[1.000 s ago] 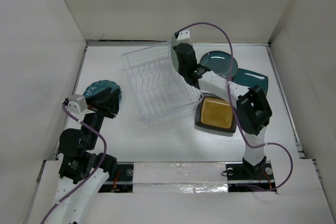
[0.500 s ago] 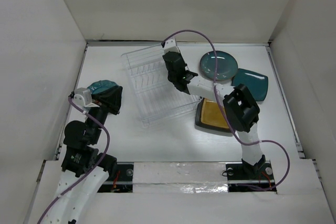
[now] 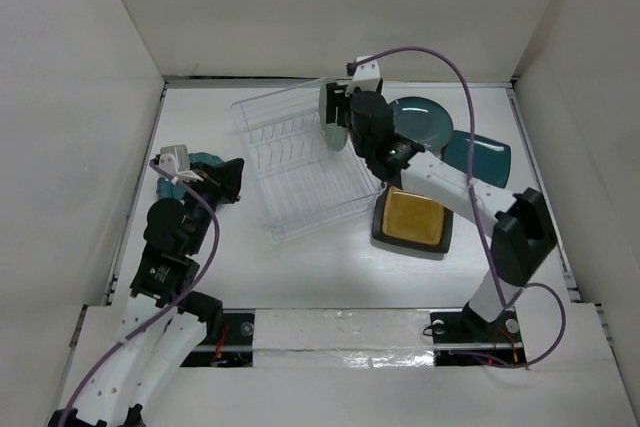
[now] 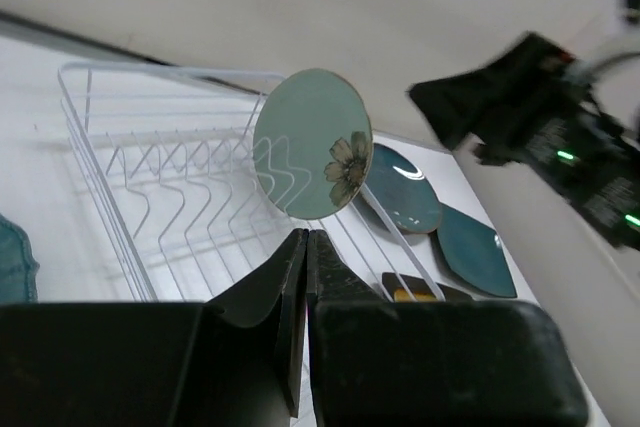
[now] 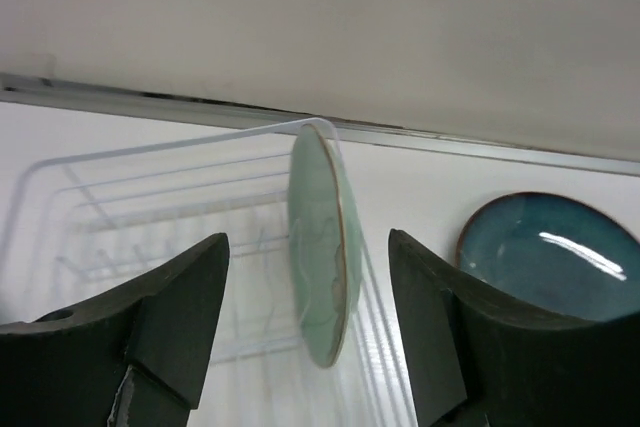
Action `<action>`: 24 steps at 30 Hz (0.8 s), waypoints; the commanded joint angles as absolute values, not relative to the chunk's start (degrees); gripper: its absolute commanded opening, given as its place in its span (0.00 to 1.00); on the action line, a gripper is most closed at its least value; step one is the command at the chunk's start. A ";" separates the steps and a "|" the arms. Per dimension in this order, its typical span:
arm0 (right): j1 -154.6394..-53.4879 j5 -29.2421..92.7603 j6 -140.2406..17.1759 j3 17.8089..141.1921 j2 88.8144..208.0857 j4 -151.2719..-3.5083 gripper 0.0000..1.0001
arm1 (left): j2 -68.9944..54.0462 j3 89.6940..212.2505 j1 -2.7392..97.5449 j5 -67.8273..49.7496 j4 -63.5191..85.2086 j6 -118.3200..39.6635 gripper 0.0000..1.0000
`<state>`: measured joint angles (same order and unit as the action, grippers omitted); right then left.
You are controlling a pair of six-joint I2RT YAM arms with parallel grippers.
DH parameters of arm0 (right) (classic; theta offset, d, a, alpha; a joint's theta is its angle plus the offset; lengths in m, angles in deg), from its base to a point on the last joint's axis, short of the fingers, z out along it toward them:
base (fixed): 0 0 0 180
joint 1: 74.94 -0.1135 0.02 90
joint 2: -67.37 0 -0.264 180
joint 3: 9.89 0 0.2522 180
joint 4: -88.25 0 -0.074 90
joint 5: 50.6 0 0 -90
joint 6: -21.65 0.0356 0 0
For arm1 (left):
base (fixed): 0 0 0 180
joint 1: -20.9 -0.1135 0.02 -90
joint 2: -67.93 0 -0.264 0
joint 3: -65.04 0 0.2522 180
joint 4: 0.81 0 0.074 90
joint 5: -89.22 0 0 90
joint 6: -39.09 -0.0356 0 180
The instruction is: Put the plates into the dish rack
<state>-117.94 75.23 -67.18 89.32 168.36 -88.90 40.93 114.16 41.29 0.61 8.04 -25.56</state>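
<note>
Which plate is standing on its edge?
The pale green plate with the flower, upright in the dish rack; the other plates lie flat outside it.

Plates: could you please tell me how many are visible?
5: pale green plate upright in the dish rack; dark teal round, teal square, amber square right of it; teal scalloped plate left, partly hidden.

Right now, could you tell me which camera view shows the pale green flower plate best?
The left wrist view: the pale green plate faces it, flower visible, upright in the dish rack. The right wrist sees it edge-on; the top view shows only a sliver.
</note>
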 commanded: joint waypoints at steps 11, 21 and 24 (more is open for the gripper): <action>-121.69 56.10 -45.41 54.15 137.62 -100.40 0.00 | 30.76 111.85 35.69 4.08 1.51 -3.81 0.02; -120.02 49.60 -47.86 47.99 123.63 -91.62 0.42 | 30.04 101.49 7.29 -9.56 4.24 3.49 0.38; -120.02 47.66 -48.22 46.85 119.41 -91.26 0.48 | 29.88 99.29 3.16 -10.00 6.44 2.88 0.55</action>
